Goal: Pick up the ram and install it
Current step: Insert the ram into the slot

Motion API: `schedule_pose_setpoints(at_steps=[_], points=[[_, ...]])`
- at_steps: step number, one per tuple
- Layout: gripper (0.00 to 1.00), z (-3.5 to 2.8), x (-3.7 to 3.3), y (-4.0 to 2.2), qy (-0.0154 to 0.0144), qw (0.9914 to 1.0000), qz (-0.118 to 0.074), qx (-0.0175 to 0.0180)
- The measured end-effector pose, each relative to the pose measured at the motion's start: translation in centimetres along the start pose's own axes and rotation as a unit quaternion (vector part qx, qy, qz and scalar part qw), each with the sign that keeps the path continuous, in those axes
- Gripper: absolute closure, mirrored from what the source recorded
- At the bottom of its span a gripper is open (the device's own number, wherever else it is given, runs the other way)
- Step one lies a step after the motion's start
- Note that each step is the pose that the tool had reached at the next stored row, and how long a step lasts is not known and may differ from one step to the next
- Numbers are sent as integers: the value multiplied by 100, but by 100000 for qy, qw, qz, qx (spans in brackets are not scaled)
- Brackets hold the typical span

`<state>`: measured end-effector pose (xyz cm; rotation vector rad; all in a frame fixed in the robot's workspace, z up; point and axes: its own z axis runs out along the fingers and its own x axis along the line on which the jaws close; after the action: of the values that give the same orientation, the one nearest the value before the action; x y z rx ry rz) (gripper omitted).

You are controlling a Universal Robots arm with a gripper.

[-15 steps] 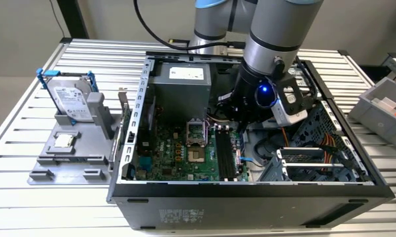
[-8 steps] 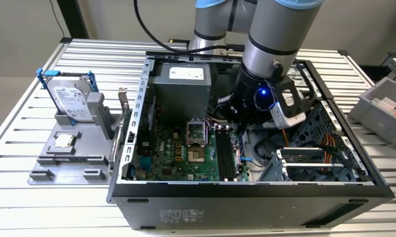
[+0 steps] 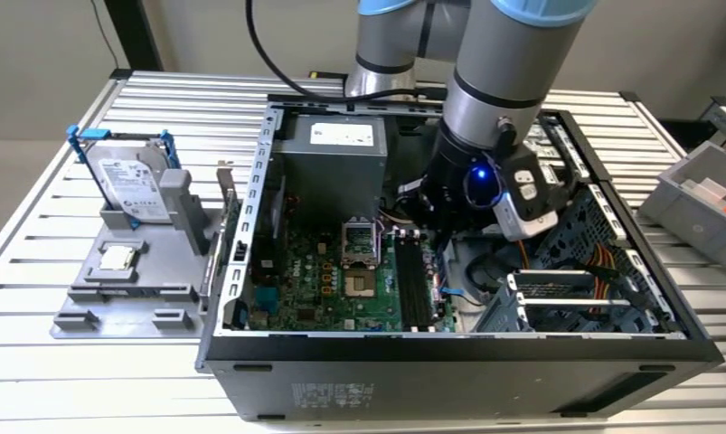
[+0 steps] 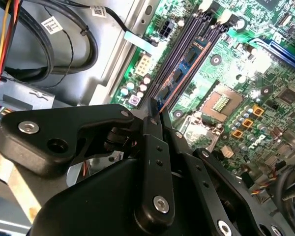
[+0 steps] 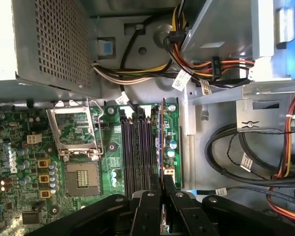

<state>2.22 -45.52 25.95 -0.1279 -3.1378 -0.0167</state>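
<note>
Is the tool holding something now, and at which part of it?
Yes. The tool grips the ram by the middle of its upper edge, with the stick standing on edge over the black motherboard slots.

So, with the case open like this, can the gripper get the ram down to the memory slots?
Probably yes. The case is open on top, and the gripper is already inside it, shut on the ram, which stands at the memory slots. The cables lie off to one side.
</note>
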Motion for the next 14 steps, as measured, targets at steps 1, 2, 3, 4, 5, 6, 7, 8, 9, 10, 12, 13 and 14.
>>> schedule_pose_setpoints(at_steps=[1, 2, 3, 4, 5, 6, 7, 8, 9, 10, 12, 13, 14], points=[[100, 5, 0, -2, 0, 100000, -4, 12], [100, 10, -1, -5, -2, 100000, -4, 21], [100, 14, -1, -8, -1, 100000, -5, 16], [100, 19, -1, -11, -4, 100000, -5, 14], [100, 24, -2, -14, -3, 100000, -5, 11], [100, 28, -2, -18, -2, 100000, -6, 16], [100, 32, -2, -23, -3, 100000, -6, 19], [100, 36, -3, -29, -1, 100000, -6, 25], [100, 41, -3, -34, -1, 100000, -6, 21], [100, 48, -4, -37, -4, 100000, -6, 14], [100, 62, -4, -42, -2, 100000, -16, 26], [100, 69, -4, -44, 0, 100000, -24, 33], [100, 77, -4, -47, -2, 100000, -53, 30]])
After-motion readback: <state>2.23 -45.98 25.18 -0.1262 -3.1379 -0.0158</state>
